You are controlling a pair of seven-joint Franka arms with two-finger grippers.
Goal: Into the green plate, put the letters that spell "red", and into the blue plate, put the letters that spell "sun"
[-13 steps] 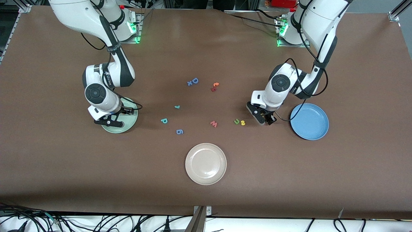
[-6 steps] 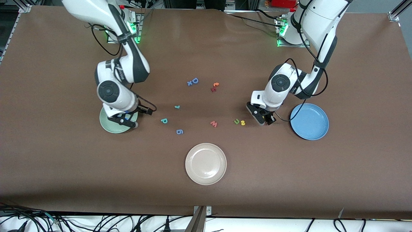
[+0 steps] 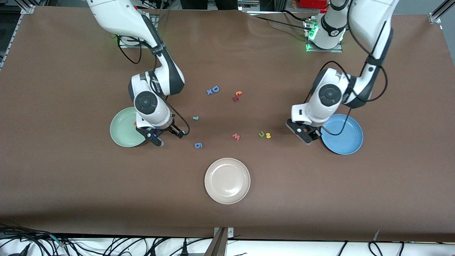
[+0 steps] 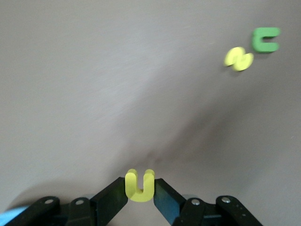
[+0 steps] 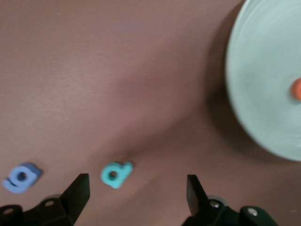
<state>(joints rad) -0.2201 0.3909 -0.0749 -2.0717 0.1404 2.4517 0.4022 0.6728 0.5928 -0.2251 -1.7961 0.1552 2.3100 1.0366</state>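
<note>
Brown desk point(image 3: 71, 177) below me. My left claw point(image 4: 139, 195) pinches the yellow "u" point(image 4: 139, 185) just beside the blue plate point(image 3: 350, 145). My right claw point(image 5: 136, 193) hangs spread over the teal "d" point(image 5: 115, 174), beside the green plate point(image 3: 122, 137) holding the orange "e" point(image 5: 297, 88).

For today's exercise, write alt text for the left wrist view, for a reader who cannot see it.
The left gripper pinches a yellow u-shaped letter above the brown table. Farther off lie a yellow s and a green u-shaped letter, side by side.
</note>
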